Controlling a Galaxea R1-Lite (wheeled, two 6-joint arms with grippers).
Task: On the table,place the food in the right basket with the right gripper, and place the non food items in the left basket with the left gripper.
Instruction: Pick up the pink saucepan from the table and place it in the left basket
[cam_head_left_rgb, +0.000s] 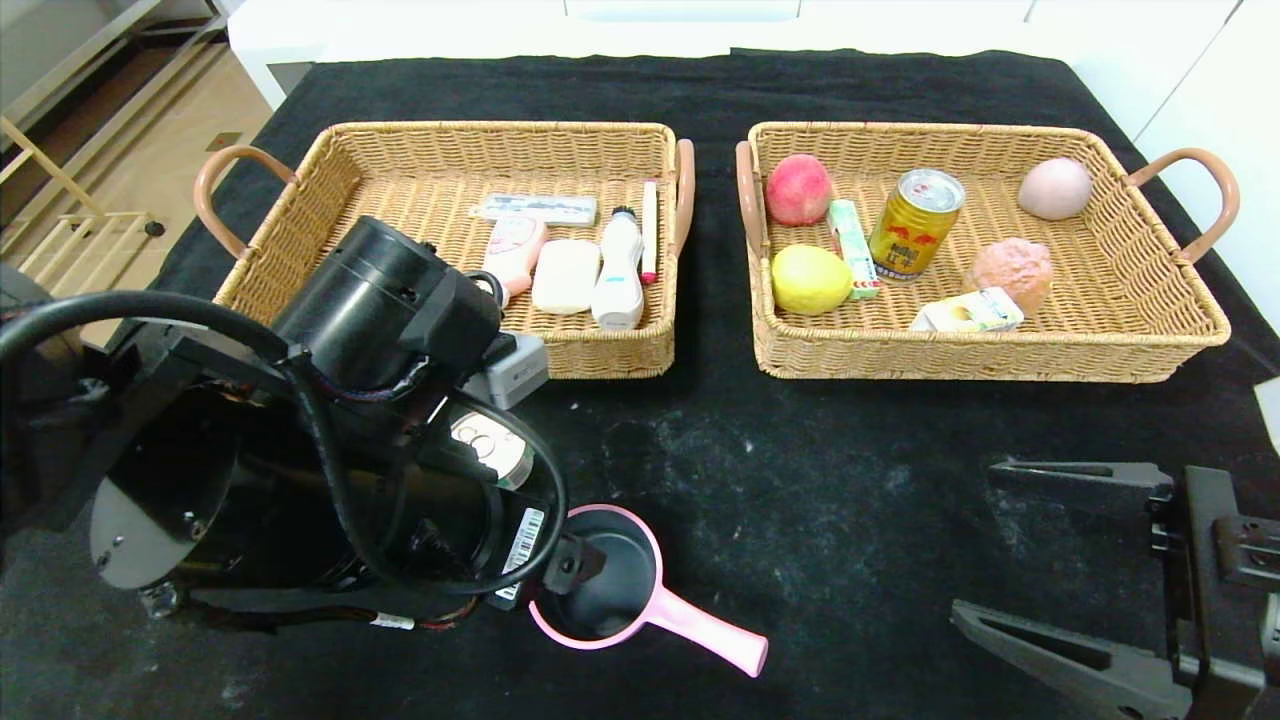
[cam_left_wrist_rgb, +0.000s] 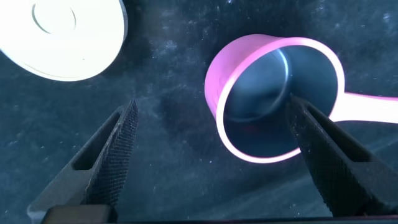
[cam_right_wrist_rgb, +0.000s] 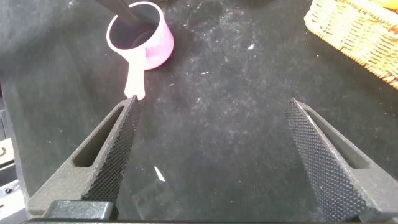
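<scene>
Now the left gripper hangs spread wide over the pink plastic cup with a long handle on the black table, one finger dipping inside its rim, the other outside, handle running away toward the right arm. Well off, the right gripper idles agape. Beyond, the left wicker basket awaits.
</scene>
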